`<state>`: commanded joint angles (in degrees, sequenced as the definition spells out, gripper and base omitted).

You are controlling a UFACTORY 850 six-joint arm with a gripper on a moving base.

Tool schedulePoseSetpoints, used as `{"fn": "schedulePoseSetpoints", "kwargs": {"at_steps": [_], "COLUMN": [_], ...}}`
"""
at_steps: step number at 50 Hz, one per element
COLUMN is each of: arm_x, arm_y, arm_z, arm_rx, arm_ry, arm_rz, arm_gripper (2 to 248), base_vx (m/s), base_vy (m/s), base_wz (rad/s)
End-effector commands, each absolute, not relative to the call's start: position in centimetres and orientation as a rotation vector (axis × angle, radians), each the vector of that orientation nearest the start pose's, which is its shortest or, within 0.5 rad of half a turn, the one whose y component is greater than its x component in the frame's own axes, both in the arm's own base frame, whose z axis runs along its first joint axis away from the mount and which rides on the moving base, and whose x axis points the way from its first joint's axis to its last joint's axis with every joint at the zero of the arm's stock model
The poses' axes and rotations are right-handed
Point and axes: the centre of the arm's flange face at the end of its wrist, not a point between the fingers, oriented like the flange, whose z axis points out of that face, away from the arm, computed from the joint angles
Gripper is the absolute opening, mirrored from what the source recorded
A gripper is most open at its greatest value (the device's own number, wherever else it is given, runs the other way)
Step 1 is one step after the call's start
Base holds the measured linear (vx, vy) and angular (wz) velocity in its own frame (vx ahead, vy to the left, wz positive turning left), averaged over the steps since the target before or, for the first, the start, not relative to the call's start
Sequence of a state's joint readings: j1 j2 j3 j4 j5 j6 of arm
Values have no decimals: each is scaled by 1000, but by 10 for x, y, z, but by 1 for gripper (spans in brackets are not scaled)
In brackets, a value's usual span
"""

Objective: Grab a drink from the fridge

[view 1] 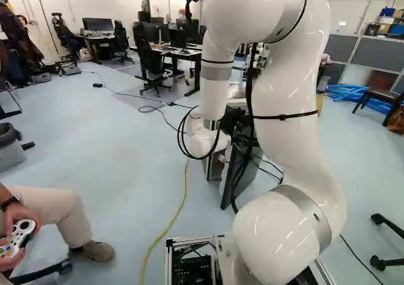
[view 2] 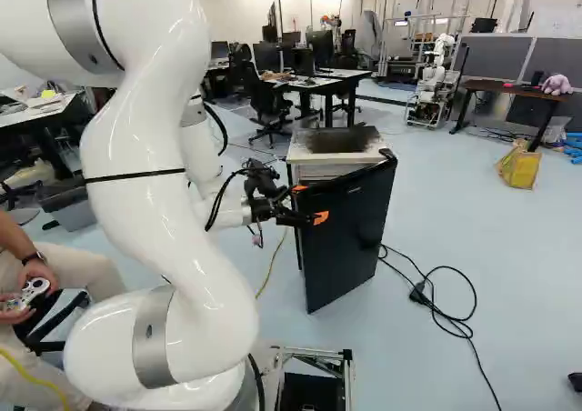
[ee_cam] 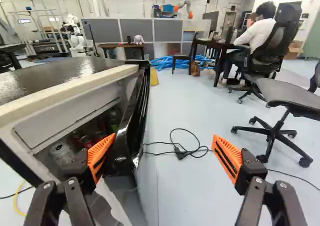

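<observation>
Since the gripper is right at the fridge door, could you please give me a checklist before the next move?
1. Fridge door off its seal: ok, it stands ajar.
2. Gripper straddling the door's edge, one finger each side: ok.
3. Gripper shut on the door: not ok, it is open.
4. Inner finger free of the door: cannot tell.
5. Cans in view inside: ok, seemingly.
6. Gap wide enough to reach in: not ok, it looks narrow.
</observation>
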<state>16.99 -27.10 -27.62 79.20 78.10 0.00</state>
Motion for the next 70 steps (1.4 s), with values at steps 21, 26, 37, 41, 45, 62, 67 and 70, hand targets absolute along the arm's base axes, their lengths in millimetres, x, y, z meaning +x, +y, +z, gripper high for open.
{"fn": "schedulePoseSetpoints", "kwargs": {"at_steps": [21, 26, 37, 41, 45, 62, 67, 70], "arm_x": [357, 356, 353, 351, 349, 343, 341, 340], "arm_y": [-11, -19, -35, -42, -48, -76, -85, -90], "arm_z": [268, 268, 268, 268, 268, 268, 268, 268], "arm_rx": [1642, 1618, 1559, 1533, 1506, 1382, 1343, 1319], "arm_ry": [-1150, -1171, -1221, -1241, -1263, -1356, -1383, -1400], "arm_rz": [1345, 1326, 1279, 1258, 1237, 1143, 1115, 1098], "arm_gripper": [247, 247, 247, 247, 247, 247, 247, 247], "base_vx": [0, 0, 0, 0, 0, 0, 0, 0], "base_vy": [0, 0, 0, 0, 0, 0, 0, 0], "base_wz": [0, 0, 0, 0, 0, 0, 0, 0]}}
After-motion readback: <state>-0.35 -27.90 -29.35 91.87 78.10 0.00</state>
